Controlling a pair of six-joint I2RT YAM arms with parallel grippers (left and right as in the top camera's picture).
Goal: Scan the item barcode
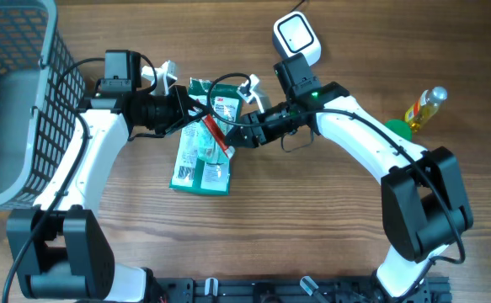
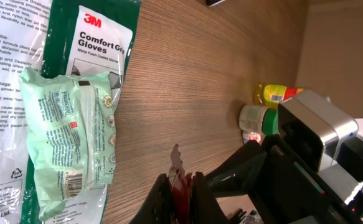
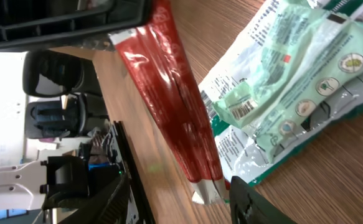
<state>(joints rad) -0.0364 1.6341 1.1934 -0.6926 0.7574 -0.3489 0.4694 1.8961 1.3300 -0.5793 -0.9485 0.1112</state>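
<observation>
The big brown table [image 1: 312, 236] holds it all. Seen from up top, a grey basket [image 1: 60, 109] w/ net walls stands at 9 o'clock, right by the L arm [image 1: 93, 160]. The R arm [image 1: 371, 139] bends in from 4 o'clock.

In the middle lies a flat green-and-white glove pack [image 1: 196, 172]. A soft light-green pack [image 2: 69, 137] w/ a barcode lies on top of it.

A white scanner [image 1: 297, 35] sits at 1 o'clock, well apart from the packs. The black end of the R arm is between the scanner and the packs, so it is in the way. A yellow bottle [image 1: 426, 105] lies at 3 o'clock, w/ a small green-topped thing [image 1: 397, 129] just beside it.

The task thing is a long thin red packet [image 1: 216, 136]. It is near the middle, over the top part of the glove pack, btw the two arms.

The L end effector [image 2: 182, 190] is pressed together and pinches one end of the red packet. The R end effector [image 3: 184, 199] is spread apart. The other end of the packet hangs btw its two fingers [image 3: 116, 199], and there looks to be a gap on each side. No barcode shows on the red packet.
</observation>
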